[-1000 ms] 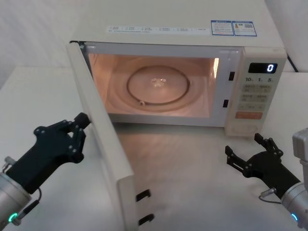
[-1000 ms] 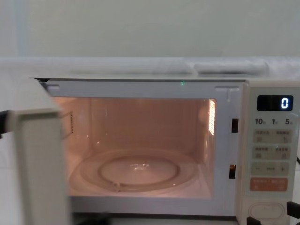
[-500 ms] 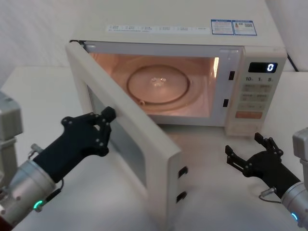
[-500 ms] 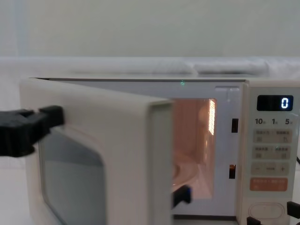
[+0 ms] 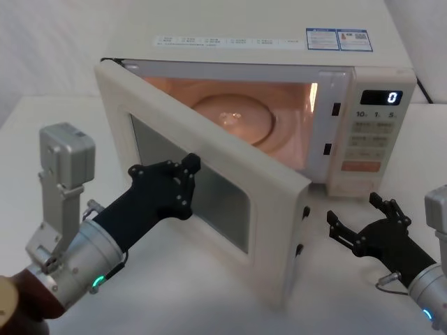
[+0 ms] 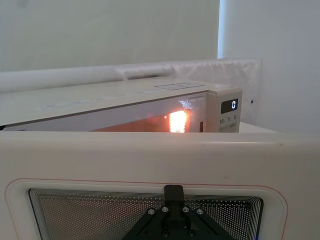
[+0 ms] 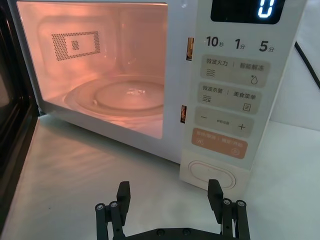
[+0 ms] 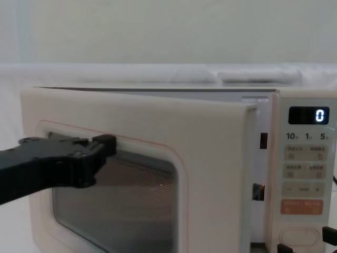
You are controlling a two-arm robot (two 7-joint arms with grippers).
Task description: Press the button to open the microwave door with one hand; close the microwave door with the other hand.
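Note:
The cream microwave (image 5: 265, 49) stands at the back of the table, its cavity lit orange. The microwave door (image 5: 269, 209), hinged on the left, stands ajar at a slant across the opening. My left gripper (image 5: 192, 166) is shut, and its tip presses on the outer face of the door at the dark window (image 8: 131, 211). The left wrist view has that tip (image 6: 173, 191) against the mesh. My right gripper (image 5: 351, 209) is open and low on the table, just in front of the control panel. The button (image 7: 214, 174) lies a short way beyond its fingers, untouched.
The control panel shows a black display (image 5: 381, 98) reading 0 and an orange key (image 7: 218, 144) above the button. A black cable (image 7: 307, 62) runs down the microwave's right side. White table surface (image 5: 230, 307) spreads in front of the door.
The door has swung from wide open to roughly half shut. My left gripper has followed it to the right and forward, pushing on its outer face. The right gripper has stayed put.

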